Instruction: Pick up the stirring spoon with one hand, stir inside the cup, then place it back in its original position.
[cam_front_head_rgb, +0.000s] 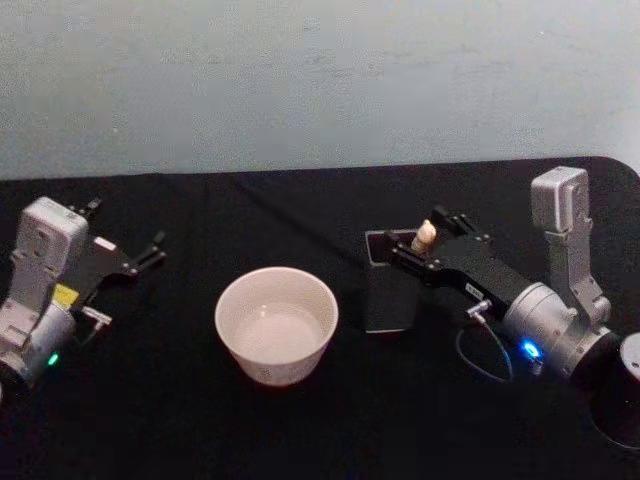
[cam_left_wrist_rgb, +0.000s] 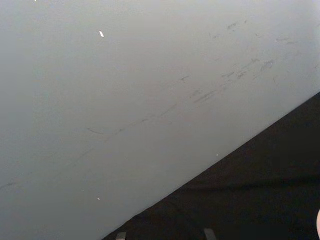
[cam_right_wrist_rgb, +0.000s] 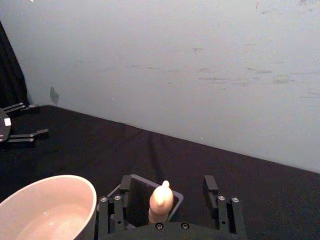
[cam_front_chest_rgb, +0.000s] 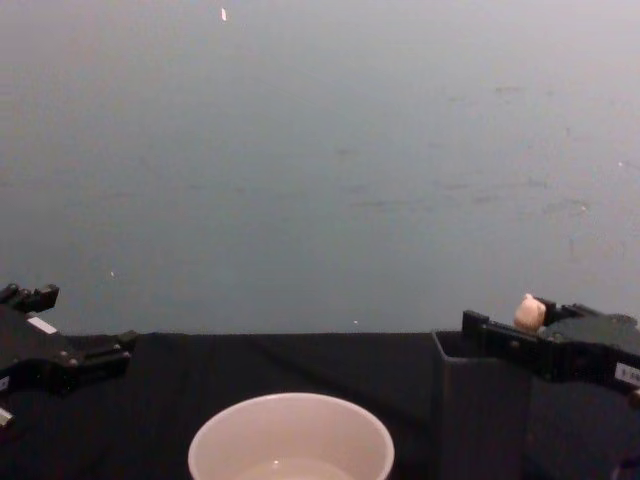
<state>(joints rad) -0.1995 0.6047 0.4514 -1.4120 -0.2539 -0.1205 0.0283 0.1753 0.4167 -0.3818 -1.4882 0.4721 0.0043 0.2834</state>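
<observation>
Right wrist view has the right gripper (cam_right_wrist_rgb: 167, 184) spread wide, one black finger (cam_right_wrist_rgb: 124, 186) on each side of the stirring spoon (cam_right_wrist_rgb: 161, 199), with a clear gap on both sides and neither finger touching it. That spoon stands upright in the original position (cam_right_wrist_rgb: 176, 200), a dark grey, thin-walled square box, and only its smooth cream bear-head top rises above the rim; bowl and neck are hidden inside.

Just beside the holder, on the robot's left and apart from it by a narrow strip of cloth, sits the cup (cam_right_wrist_rgb: 75, 187). It is wide, round and matt cream-white, with a plain rim, and is broader than the box. From the head camera something pale and glossy lies in its bottom, but whether it is liquid cannot be told.

Farther left, well apart from the cup across bare cloth, the left gripper (cam_front_head_rgb: 150, 252) is held in the air near the table's left side with its thin prongs parted and nothing between them.

Everything stands on a black table (cam_front_head_rgb: 300, 430) covering. Open cloth runs behind the holder up to the straight far edge, where a pale grey scuffed wall (cam_front_head_rgb: 320, 80) rises.
</observation>
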